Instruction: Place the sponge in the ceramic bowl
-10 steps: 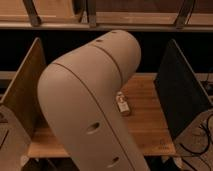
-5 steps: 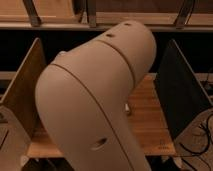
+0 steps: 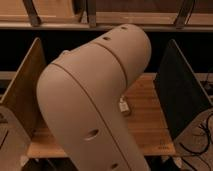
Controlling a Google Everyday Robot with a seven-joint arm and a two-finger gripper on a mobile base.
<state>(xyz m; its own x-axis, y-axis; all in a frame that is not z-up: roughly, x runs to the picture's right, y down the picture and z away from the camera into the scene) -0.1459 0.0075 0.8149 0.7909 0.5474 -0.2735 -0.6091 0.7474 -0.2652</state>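
Arm casing point(image 3: 95, 100), smooth and beige, fills the near middle of the camera view, running from the bottom edge up to a rounded elbow at the upper right. A curved seam crosses the casing, and several small oval holes dot its surface, two low down and two near the top. The gripper is out of sight, either behind this casing or outside the frame, so whether its jaws are spread or pressed together cannot be told. Behind the arm lies a pale wooden tabletop point(image 3: 147, 125), most of it covered by the casing. Neither the sponge nor the bowl can be made out on the part that shows, and where they lie cannot be told. Just beside the arm's right edge, a small whitish object point(image 3: 123, 105) rests on the wood, too indistinct to name. Near the tabletop's front right edge sits a tiny dark mark point(image 3: 162, 146) that may be writing but cannot be read. A slanted wooden panel point(image 3: 24, 97) stands at the left end and a slanted dark panel point(image 3: 182, 100) at the right. Dark cables point(image 3: 206, 131) trail past the right panel. Farthest back, a pale shelf rail point(image 3: 55, 25) runs across the top above a dark gap.
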